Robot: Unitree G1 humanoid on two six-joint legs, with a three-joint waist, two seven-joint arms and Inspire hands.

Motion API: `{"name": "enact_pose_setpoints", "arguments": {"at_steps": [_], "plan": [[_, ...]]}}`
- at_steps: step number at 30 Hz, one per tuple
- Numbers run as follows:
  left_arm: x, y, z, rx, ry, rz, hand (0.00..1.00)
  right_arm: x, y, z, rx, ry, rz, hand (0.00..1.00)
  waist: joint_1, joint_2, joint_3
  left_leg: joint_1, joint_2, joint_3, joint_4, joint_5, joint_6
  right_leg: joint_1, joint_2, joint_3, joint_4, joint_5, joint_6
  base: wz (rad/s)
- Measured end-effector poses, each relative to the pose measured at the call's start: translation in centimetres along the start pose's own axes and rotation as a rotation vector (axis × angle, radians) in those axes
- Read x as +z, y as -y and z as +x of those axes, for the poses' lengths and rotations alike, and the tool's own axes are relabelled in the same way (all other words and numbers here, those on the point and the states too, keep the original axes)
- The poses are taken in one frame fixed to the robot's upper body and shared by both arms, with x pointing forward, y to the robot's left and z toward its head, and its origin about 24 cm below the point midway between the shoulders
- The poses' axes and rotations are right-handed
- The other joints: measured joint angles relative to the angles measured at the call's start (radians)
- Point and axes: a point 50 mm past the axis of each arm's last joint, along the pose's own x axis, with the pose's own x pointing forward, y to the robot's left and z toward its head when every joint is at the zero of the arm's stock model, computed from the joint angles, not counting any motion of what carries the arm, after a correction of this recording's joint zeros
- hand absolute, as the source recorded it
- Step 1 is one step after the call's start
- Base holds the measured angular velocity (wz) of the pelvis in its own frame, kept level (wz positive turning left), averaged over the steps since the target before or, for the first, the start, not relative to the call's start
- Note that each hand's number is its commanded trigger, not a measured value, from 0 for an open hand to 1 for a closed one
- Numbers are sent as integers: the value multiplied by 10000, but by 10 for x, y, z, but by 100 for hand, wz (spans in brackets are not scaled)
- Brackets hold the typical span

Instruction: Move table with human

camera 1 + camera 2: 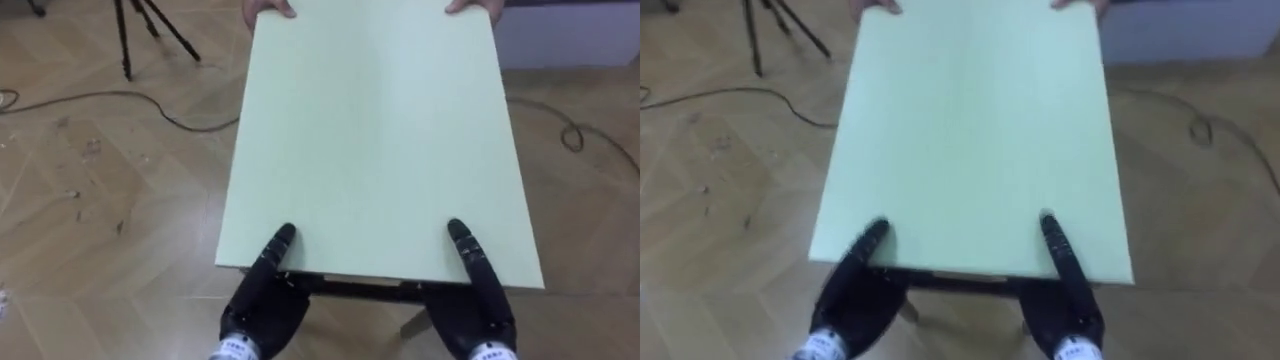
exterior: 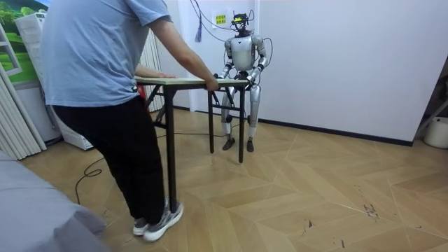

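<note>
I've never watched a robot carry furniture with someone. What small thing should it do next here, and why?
Probably a small step following the person, with the table kept level. Its left hand and right hand already clamp the near edge, fingers on top, and the person grips the far edge with both hands, so both ends look held.

Table (image 1: 370, 130): pale green top, dark frame under near edge.
Top, near edge: robot's left hand (image 1: 262, 300) & right hand (image 1: 480, 300) reach onto it, one nr each corner.
Top, far edge: person's hands (image 1: 268, 8) on both corners (rest bare).
Floor (image 1: 90, 220): wood herringbone; tripod (image 1: 135, 30) stands on it, left of table.
</note>
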Motion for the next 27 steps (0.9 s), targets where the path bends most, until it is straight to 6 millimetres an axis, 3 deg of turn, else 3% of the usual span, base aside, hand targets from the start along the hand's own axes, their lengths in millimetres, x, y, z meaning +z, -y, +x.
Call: {"name": "enact_pose_setpoints", "arguments": {"at_steps": [2, 3, 4, 5, 6, 7, 9, 10, 12, 16, 21, 24, 25, 26, 27], "plan": [[1, -1, -3, 34, 120, -98, 100, -3, -1, 0, 41, -128, -36, 100, 455, -198, 13, -135, -29, 330, 67, 204, -39, 1863, -352, 445, -151, 153, 145, -48], [2, -1, -3, 22, 186, -96, 100, -4, -2, 1, 73, -152, -24, 100, 510, -264, 8, -259, -32, 349, 110, 282, -55, 2314, -410, 483, -416, 299, 121, -26], [6, 1, -5, -61, 354, 4, 100, -8, -5, 3, 219, -217, 13, 100, 648, -483, 43, -571, -38, 385, 266, 460, -133, 3092, -480, 530, -1292, 633, 154, -20], [8, 2, -5, -105, 433, 45, 100, -8, -7, 5, 307, -238, 17, 100, 694, -541, 91, -764, 45, 331, 442, 546, -192, 3280, -385, 558, -1841, 212, 414, -38], [9, 2, -6, -98, 498, 49, 100, -11, -9, 7, 387, -324, 40, 100, 917, -476, 134, -1166, 279, -50, 641, 738, -379, 3313, 82, 486, -2474, -151, 594, -41], [8, 2, -8, -96, 496, 30, 100, -11, -9, 6, 395, -377, -63, 100, 1046, -310, 95, -1386, 543, -377, 646, 997, -540, 3377, 491, 598, -3031, -242, 624, -47], [11, 3, -10, -142, 543, 146, 100, -12, -10, 7, 466, -404, -28, 100, 1255, -546, 88, -1621, 714, -498, 446, 1327, -690, 3408, 689, 678, -3742, -745, 656, -30], [15, 4, -11, -176, 638, 266, 100, -14, -13, 9, 599, -446, -21, 100, 1261, -701, 135, -1879, 751, -582, 468, 1427, -760, 3394, 745, 721, -4071, -1158, 637, -5], [18, 5, -11, -227, 785, 310, 100, -15, -15, 10, 714, -419, 37, 100, 1199, -819, 196, -2238, 797, -660, 494, 1651, -783, 3224, 817, 684, -4226, -1539, 586, 3], [18, 6, -11, -311, 881, 453, 100, -15, -16, 11, 766, -422, 148, 100, 1472, -941, 233, -2624, 1162, -623, 471, 1979, -904, 3223, 1148, 630, -5225, -1896, 407, -21], [23, 4, -13, -298, 978, 595, 100, -19, -15, 11, 729, -671, 312, 100, 1510, -905, 239, -3032, 1540, -754, 277, 2586, -908, 3219, 1588, -169, -5977, -2098, 163, -2], [19, 2, -13, -213, 863, 548, 100, -19, -13, 11, 636, -706, 299, 100, 1533, -608, 238, -2892, 1667, -982, -634, 3510, -911, 3153, 1983, -586, -6148, -2051, -82, 11], [19, 2, -13, -189, 852, 503, 100, -18, -12, 10, 586, -698, 269, 100, 1578, -368, 238, -2667, 1749, -1170, -1422, 4139, -1031, 3074, 2298, -594, -6199, -1885, -301, 13], [18, 2, -13, -213, 765, 491, 100, -16, -12, 10, 591, -696, 233, 100, 1626, -99, 219, -2421, 1842, -1413, -2375, 4897, -1520, 2864, 2636, -589, -6234, -1712, -503, 11], [18, 3, -13, -232, 770, 477, 100, -15, -12, 10, 605, -675, 221, 100, 1655, -8, 226, -2413, 1890, -1513, -2486, 5051, -1731, 2741, 2682, -750, -6179, -1699, -606, -24]]}}
